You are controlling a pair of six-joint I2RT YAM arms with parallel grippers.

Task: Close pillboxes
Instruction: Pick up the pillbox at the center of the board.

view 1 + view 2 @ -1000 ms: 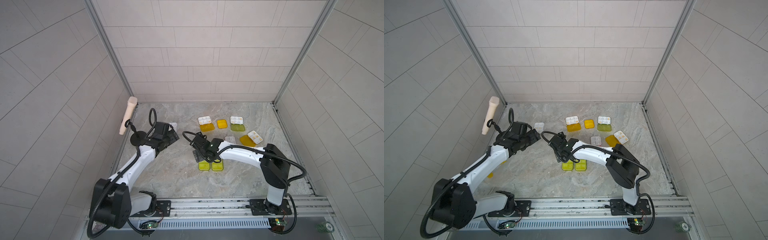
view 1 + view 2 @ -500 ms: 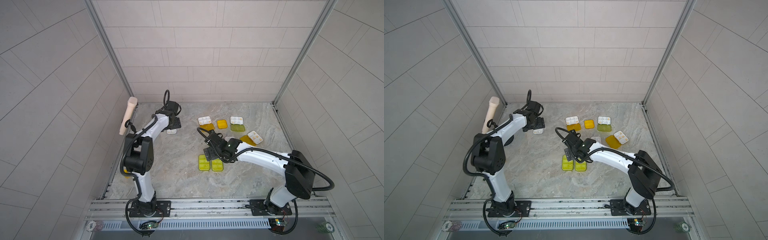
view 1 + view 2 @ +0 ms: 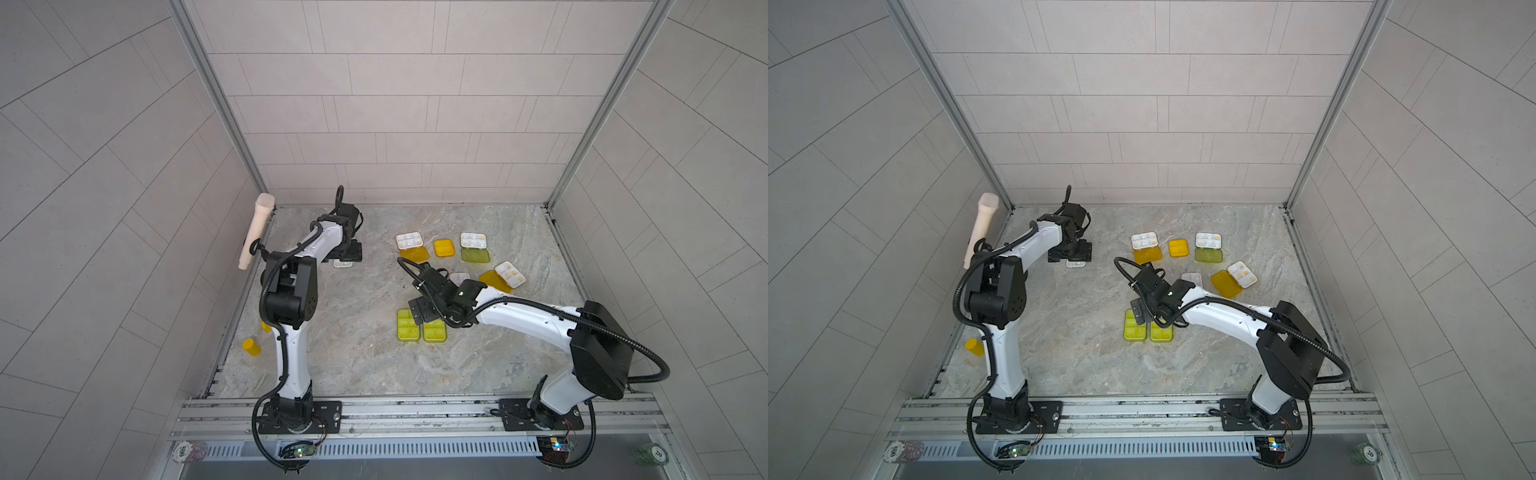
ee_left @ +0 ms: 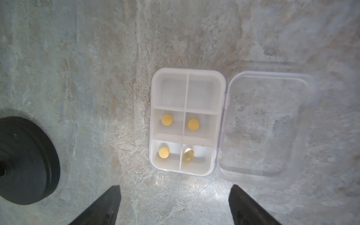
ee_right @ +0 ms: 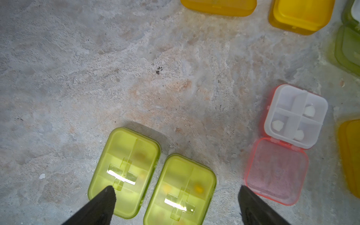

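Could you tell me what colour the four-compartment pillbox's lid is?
Translucent pink lid, clearest in the right wrist view.

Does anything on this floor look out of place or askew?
Yes. A small yellow cylinder lies near the side wall, beside the left arm, far from the pillboxes. Also, one open orange-lidded pillbox sits diagonally, while its neighbours lie roughly parallel to each other.
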